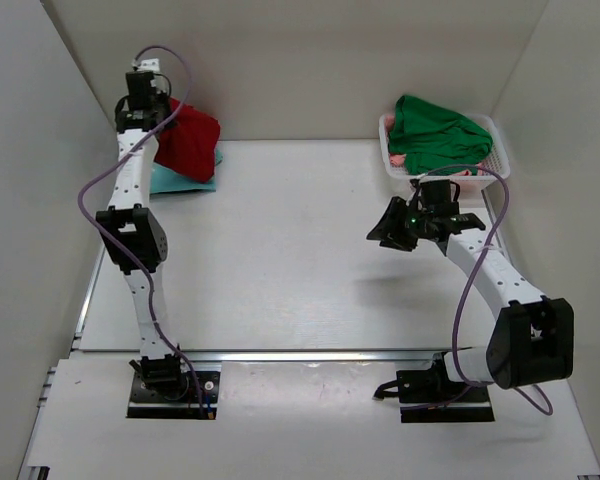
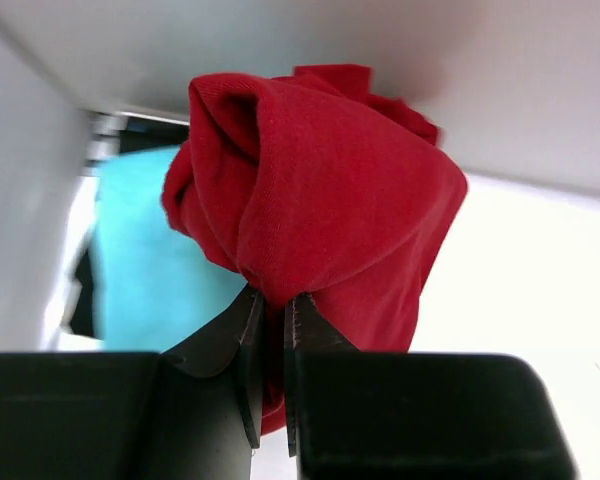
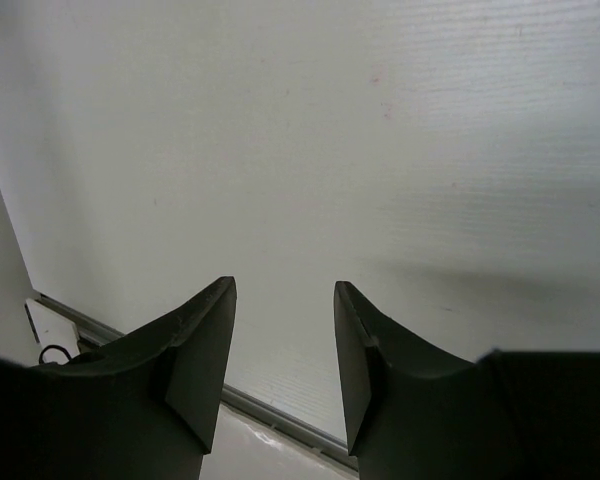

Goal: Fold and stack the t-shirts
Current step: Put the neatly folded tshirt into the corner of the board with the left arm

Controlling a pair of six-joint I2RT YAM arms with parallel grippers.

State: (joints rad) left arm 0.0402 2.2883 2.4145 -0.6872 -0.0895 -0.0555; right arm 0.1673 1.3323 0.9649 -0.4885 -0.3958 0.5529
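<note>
Dangling red t-shirt (image 2: pixel 320 190) partly hides teal t-shirt (image 2: pixel 150 260).

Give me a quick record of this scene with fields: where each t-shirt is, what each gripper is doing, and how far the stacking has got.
dark red t-shirt: folded, pinched in the left gripper, far left corner
light teal t-shirt: lying flat on the table, partly behind the red one
bright green t-shirt: heaped in the white basket, far right
left gripper: shut on the red cloth
right gripper: open, empty, above bare table
stack: not yet made; only green unfolded
</note>
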